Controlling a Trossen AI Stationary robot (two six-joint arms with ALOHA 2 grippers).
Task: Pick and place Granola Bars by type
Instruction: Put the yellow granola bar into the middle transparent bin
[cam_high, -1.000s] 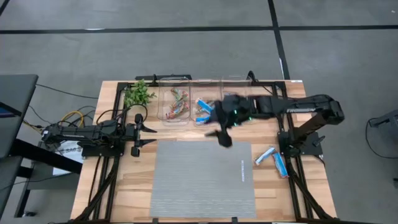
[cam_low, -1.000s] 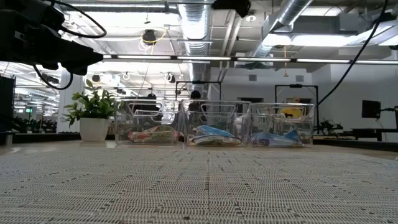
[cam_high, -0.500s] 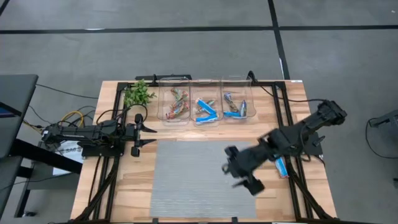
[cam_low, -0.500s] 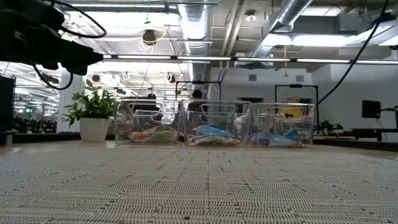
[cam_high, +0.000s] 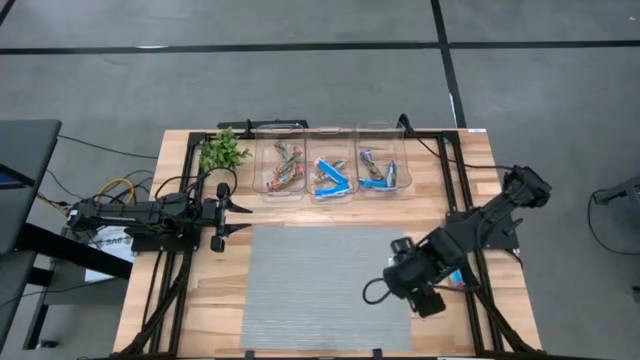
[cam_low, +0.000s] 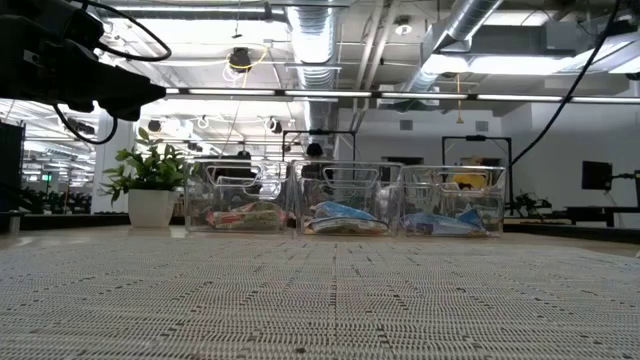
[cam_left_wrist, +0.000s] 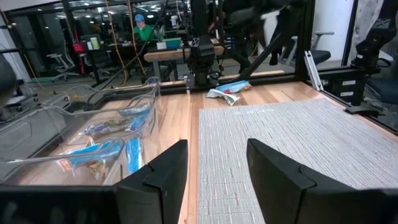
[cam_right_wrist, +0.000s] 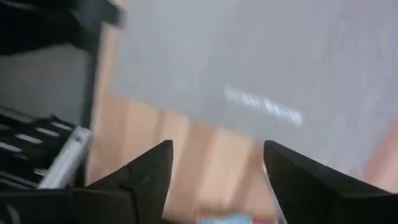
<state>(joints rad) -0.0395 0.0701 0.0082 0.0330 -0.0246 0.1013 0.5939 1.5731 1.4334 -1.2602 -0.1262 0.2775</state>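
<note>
The small flat wrapped blue-and-white granola bars (cam_left_wrist: 229, 90) still to be sorted lie on the bare wood of the surface (cam_high: 200, 290) just beside the right edge of the grey woven mat (cam_high: 325, 285), at the foot of the right arm's frame; in the high view the arm hides most of them. They look light, thin and crinkly, probably slippery in foil, so a pinch across the narrow width near the middle should hold best; a grip at the crimped end could slide off.

The right claw (cam_high: 428, 301) hangs over the mat's right edge close to those bars, its fingers (cam_right_wrist: 140, 177) spread apart with nothing between them. The left claw (cam_high: 222, 218) waits at the surface's left side, also open and empty.

Three clear plastic bins (cam_high: 329, 176) along the far edge already hold sorted bars. The small green potted plant (cam_high: 223, 151) stands left of them. The frame upright next to the loose bars could crowd the approach.
</note>
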